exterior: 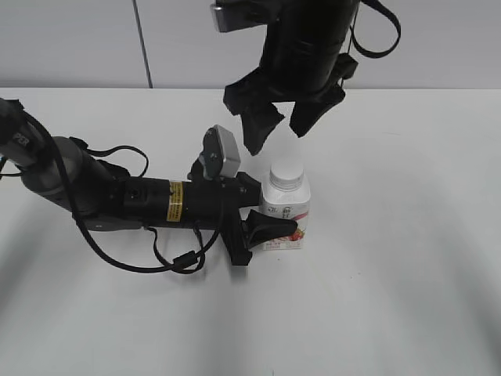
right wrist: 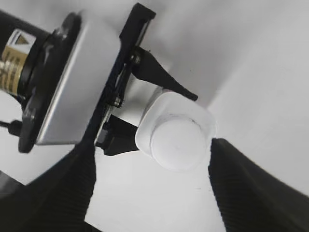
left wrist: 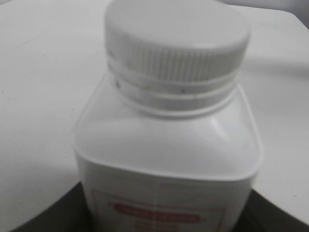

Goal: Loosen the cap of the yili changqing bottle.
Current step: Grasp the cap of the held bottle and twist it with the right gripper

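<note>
The yili changqing bottle (exterior: 284, 213) stands upright on the white table, white with a red and pink label. Its white cap (exterior: 286, 173) sits on the neck. My left gripper (exterior: 266, 223) is shut on the bottle's body from the left. In the left wrist view the bottle (left wrist: 169, 159) fills the frame with the ribbed cap (left wrist: 176, 43) on top. My right gripper (exterior: 278, 125) hangs open above the cap, not touching it. The right wrist view looks down on the cap (right wrist: 177, 142) between the open black fingers (right wrist: 152, 193), with the bottle's shoulder (right wrist: 203, 118) around it.
The white table (exterior: 407, 274) stretches around the bottle. The left arm (exterior: 117, 196) lies low across the table's left half with loose black cables (exterior: 168, 258). A pale wall (exterior: 70, 39) stands behind.
</note>
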Controlling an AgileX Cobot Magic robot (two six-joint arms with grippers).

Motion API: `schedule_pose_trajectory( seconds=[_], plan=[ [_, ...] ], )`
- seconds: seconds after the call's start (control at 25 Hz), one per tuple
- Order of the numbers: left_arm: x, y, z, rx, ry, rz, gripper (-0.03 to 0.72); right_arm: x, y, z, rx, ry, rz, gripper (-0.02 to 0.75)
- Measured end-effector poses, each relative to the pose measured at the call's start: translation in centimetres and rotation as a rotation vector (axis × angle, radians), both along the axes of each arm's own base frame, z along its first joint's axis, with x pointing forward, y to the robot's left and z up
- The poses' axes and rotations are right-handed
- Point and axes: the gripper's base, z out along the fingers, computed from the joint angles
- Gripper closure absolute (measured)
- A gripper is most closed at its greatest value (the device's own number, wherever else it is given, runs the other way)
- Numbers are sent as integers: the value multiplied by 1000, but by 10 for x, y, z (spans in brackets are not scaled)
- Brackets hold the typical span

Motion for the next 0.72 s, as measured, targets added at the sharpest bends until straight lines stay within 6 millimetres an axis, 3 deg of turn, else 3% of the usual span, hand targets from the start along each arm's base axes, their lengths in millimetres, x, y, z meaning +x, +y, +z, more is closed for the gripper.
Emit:
schedule_pose_trajectory(
  seconds=[0.12,0.32,0.72],
  plan=[
    [0,0,0,0,0,0,302,-4,-3,-11,-8,69,-176,172],
    [0,0,0,0,0,-1,302,-9,-11,-31,-83,117,-275,172],
    [0,0,0,-2,0,-3,302,-8,-13,-32,-94,117,-341,187]
  ],
)
